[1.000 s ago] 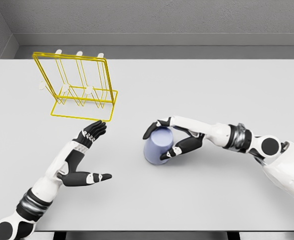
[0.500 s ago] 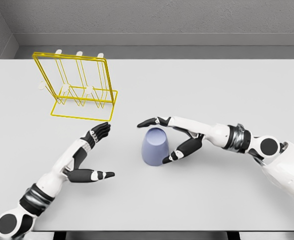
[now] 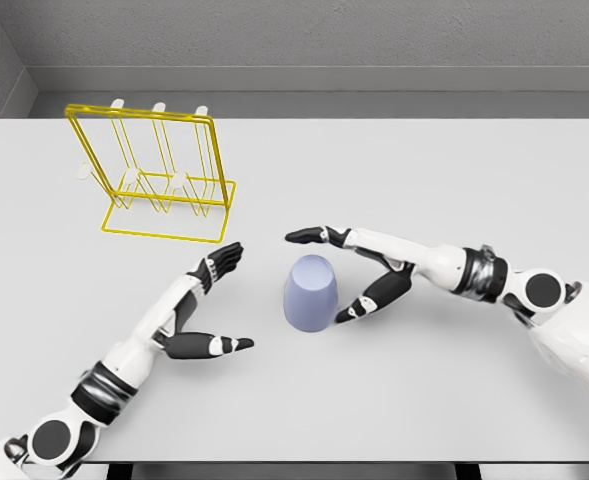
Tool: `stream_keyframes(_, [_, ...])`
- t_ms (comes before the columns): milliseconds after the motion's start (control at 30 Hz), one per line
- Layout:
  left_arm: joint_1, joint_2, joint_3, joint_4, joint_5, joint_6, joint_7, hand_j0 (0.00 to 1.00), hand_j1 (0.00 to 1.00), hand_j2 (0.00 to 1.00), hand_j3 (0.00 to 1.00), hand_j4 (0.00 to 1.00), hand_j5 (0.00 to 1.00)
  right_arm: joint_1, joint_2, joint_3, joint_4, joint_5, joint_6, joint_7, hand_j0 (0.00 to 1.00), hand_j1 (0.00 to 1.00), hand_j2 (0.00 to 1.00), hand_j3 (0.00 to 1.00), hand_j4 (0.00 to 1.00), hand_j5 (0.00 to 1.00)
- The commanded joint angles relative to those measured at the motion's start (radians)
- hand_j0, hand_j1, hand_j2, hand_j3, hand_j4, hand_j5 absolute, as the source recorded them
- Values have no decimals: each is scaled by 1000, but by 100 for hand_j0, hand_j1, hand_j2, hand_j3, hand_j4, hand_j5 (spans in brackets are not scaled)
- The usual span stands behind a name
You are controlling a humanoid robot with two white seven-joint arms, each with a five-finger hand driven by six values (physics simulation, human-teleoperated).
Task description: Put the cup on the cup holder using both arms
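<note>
Fingers spread and holding nothing, the left hand (image 3: 206,305) lies nearest, just left of the pale blue, smooth-walled tapered cup (image 3: 308,293), thumb low and palm turned toward it. The cup stands upside down on the light grey tabletop (image 3: 454,180), narrow closed base up and wide rim down, near the middle of the surface. It looks rigid, light and plain, with no handle, so its slick sloping wall would likely slip upward out of a loose pinch; a hold low on the wall near the wider rim, pressed from opposite sides, seems safest. The right hand (image 3: 349,270) brackets it from the other side, likewise open, thumb beside the lower wall and fingers reaching past the top; whether the thumb touches is unclear. Farthest, well apart to the left rear, stands the yellow wire cup holder with white-tipped pegs (image 3: 159,175), upright and unloaded.
</note>
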Motion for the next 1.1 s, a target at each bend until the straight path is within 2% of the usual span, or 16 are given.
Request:
stream_keyframes(0, [0,-34,1,18,-3,2,2,100,100,100,100,100,100,-2,-44,-7,24,-10,2,0,100,100,100,100,100,100])
stream_keyframes(167, [-8,-55,1,29,-3,45,0,100,100,100,100,100,100,-26,-143,-36,56,-11,2,0,100,100,100,100,100,100])
stream_keyframes(233, [-20,-74,1,46,-3,45,0,100,100,100,100,100,100,-67,-207,-39,66,-14,2,0,100,100,100,100,100,100])
stream_keyframes(267, [-21,-83,1,52,-3,45,0,100,100,100,100,100,100,-103,-213,-48,70,-14,2,0,100,100,100,100,100,100])
stream_keyframes(300, [-21,-85,1,54,-5,43,0,100,100,100,100,100,100,-117,-206,-79,102,-13,2,0,100,100,100,100,100,100])
stream_keyframes(333, [-21,-85,1,54,-5,43,0,100,100,100,100,100,100,-117,-204,-90,104,-11,2,0,100,100,100,100,100,100])
stream_keyframes(400, [-21,-98,1,54,-5,43,0,100,100,100,100,100,100,-141,-173,-87,224,-13,2,0,100,100,100,100,100,100])
stream_keyframes(467, [-29,-100,-1,54,-5,45,0,100,100,100,100,100,100,-158,-132,-65,248,-19,2,0,100,100,100,100,100,100])
stream_keyframes(533, [-31,-109,-2,54,-5,45,0,100,100,100,100,100,100,-156,-135,-41,280,-14,2,0,100,100,100,100,100,100])
stream_keyframes(600, [-37,-121,-4,54,-6,47,0,100,100,100,100,100,100,-156,-137,-15,291,-17,2,0,100,100,100,100,100,100])
stream_keyframes(667, [-46,-137,-7,54,-44,57,-1,100,100,100,100,100,100,-158,-153,-27,290,-31,2,0,100,100,100,100,100,100])
stream_keyframes(767, [-49,-155,-10,64,-48,60,-1,100,100,100,100,100,100,-146,-150,-84,277,-79,2,0,100,100,100,100,100,100])
stream_keyframes(900, [-63,-171,-11,69,-49,96,0,100,100,100,100,100,100,-141,-144,-90,276,-92,2,0,100,100,100,100,100,100])
stream_keyframes(1000, [-72,-186,-15,81,-49,97,-1,100,100,100,100,100,100,-133,-143,-91,277,-148,2,0,100,100,100,100,100,100])
stream_keyframes(1067, [-72,-197,-15,81,-81,105,0,100,100,100,100,100,100,-120,-143,-93,282,-148,2,0,100,100,100,100,100,100])
